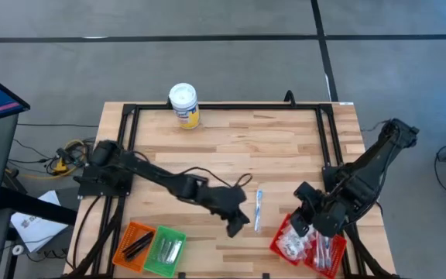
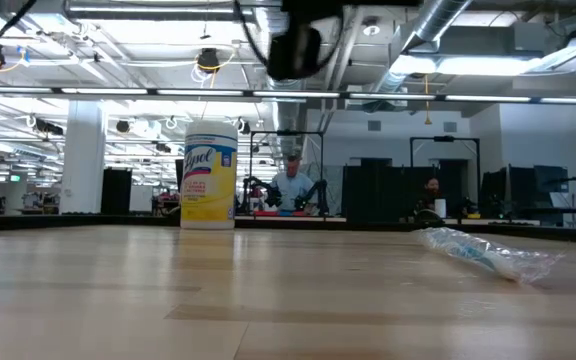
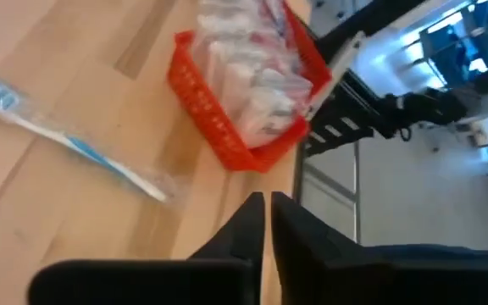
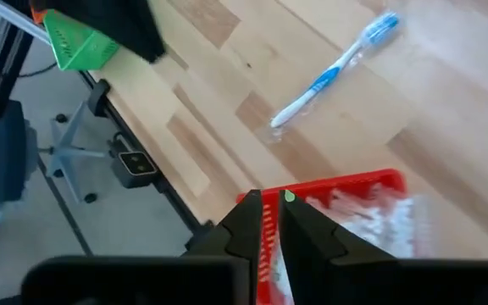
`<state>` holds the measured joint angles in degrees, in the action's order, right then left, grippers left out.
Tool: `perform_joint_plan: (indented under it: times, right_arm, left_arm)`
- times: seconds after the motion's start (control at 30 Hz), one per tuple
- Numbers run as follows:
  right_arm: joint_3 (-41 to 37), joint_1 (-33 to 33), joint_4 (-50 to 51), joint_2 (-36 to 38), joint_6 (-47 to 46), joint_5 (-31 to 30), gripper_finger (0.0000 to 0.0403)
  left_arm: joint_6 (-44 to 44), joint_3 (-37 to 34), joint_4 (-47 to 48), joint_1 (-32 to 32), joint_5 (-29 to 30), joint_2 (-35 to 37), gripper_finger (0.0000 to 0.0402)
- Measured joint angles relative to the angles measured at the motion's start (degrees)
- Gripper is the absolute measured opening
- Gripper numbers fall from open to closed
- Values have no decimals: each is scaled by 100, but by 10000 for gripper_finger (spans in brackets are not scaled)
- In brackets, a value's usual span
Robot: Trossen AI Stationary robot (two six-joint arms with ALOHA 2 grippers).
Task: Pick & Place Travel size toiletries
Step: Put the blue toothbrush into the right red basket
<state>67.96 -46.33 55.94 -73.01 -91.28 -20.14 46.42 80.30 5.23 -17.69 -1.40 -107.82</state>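
Note:
A wrapped blue-and-white toothbrush (image 1: pixel 259 209) lies flat on the wooden table; it also shows in the low view (image 2: pixel 488 255) and in both wrist views (image 3: pixel 74 144) (image 4: pixel 329 76). The red mesh basket (image 1: pixel 281 246) near the right front corner holds a heap of clear-wrapped toiletries (image 1: pixel 312 246). My left gripper (image 1: pixel 238 222) is shut and empty, hovering just left of the toothbrush (image 3: pixel 267 212). My right gripper (image 1: pixel 304 221) is shut and empty, above the red basket's (image 4: pixel 371 182) far left rim.
An orange basket (image 1: pixel 134 244) with dark items and a green basket (image 1: pixel 166 249) with silvery wrapped items sit at the near left edge. A white-lidded yellow canister (image 1: pixel 184 105) stands at the far edge. Bare wood lies between them. People sit far off in the room behind.

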Motion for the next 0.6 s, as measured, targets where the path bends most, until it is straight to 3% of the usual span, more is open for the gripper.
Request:
perform_joint_plan:
  times: [0.23, 0.43, 0.6]
  right_arm:
    - [2, -2, 191, 311, 874, -59, 22]
    - [0, -19, 283, 722, 1584, -303, 2]
    - [0, -20, 309, 1150, 2008, -844, 5]
  left_arm:
    - [70, 1143, 1094, 496, -214, -830, 1]
    - [343, 2100, 1052, 778, -609, -1596, 1]
    - [822, 2620, 1108, 887, -863, -2338, 0]
